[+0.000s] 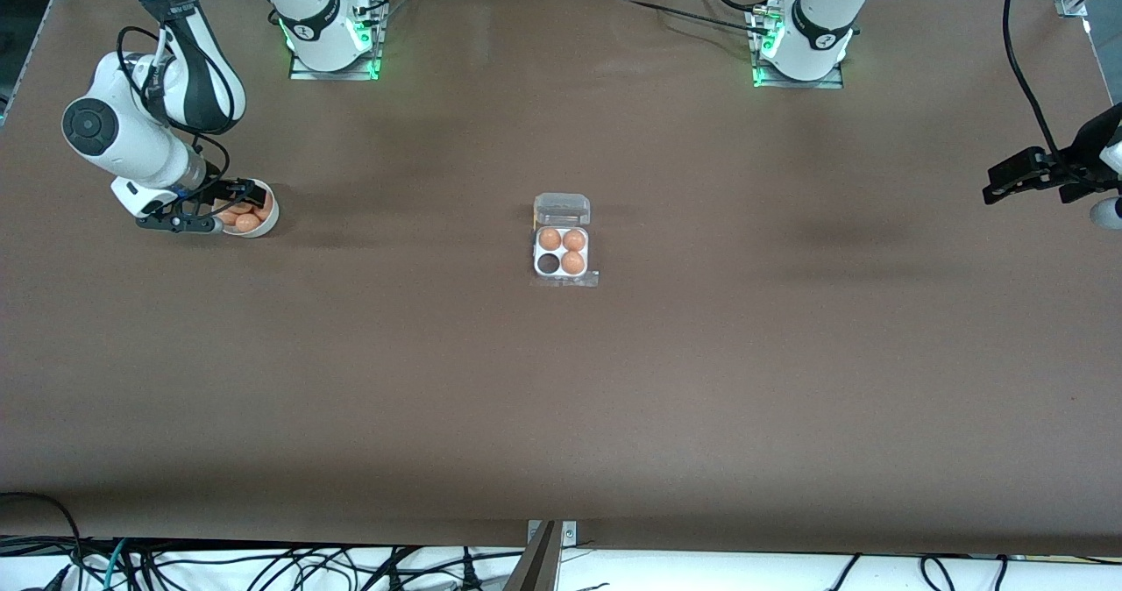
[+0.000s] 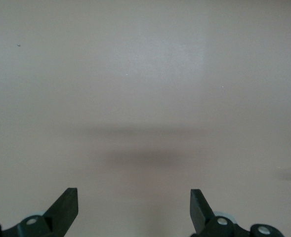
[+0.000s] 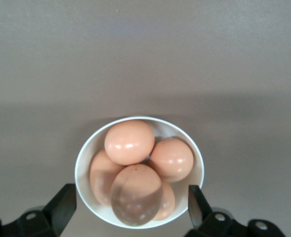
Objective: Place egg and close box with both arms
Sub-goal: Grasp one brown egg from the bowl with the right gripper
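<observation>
The box [image 1: 561, 254] lies mid-table, its white tray holding three brown eggs [image 1: 572, 262] and one empty cell [image 1: 549, 264]. Its clear lid [image 1: 562, 210] stands open on the side toward the robots' bases. At the right arm's end, a round white bowl [image 3: 83, 163] holds several brown eggs [image 3: 129, 142]. My right gripper [image 3: 130, 205] hangs open just above this bowl [image 1: 261, 223], fingers either side of it, holding nothing. My left gripper [image 2: 134, 207] is open over bare table at the left arm's end [image 1: 1008, 179].
The brown table top [image 1: 561, 398] stretches wide around the box. Black cables [image 1: 1021, 56] hang near the left arm, and more lie below the table's front edge.
</observation>
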Controlling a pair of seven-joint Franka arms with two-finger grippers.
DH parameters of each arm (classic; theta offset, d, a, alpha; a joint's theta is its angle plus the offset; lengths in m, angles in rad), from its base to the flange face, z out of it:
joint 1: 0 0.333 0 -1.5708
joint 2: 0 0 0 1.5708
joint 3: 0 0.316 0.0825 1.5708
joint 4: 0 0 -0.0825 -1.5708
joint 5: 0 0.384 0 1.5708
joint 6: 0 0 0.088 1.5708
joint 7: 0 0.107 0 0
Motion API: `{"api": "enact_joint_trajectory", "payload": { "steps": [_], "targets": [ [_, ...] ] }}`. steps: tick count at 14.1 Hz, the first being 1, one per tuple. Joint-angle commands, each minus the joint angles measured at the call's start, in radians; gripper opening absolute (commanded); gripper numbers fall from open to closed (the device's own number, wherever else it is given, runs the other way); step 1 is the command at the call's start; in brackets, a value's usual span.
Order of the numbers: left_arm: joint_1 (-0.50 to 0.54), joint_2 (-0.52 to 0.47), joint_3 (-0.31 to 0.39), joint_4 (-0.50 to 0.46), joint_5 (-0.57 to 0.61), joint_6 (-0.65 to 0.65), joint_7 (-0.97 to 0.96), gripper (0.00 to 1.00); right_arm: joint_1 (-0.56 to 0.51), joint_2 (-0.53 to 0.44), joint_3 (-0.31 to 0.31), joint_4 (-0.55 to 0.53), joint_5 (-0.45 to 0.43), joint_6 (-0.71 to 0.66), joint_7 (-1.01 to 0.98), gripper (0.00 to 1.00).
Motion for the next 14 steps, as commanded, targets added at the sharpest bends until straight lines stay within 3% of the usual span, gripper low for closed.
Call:
{"api": "enact_joint_trajectory", "payload": {
  "steps": [1,5,10,14],
  "targets": [
    [0.002,0.009,-0.003,0.019,-0.002,-0.006,0.023,1.0,-0.006,-0.007,0.002,-0.017,-0.016,0.011,-0.016,1.0],
    [0.002,0.009,-0.003,0.019,-0.002,-0.004,0.023,1.0,-0.006,0.009,0.0,-0.015,-0.015,0.013,-0.019,0.99],
    [0.002,0.009,-0.003,0.019,0.0,-0.004,0.023,1.0,-0.006,0.011,0.0,-0.012,-0.015,0.011,-0.031,0.59],
    [0.002,0.009,-0.003,0.019,0.0,-0.004,0.023,1.0,-0.006,0.01,0.0,-0.011,-0.015,0.01,-0.031,0.38]
  ]
}}
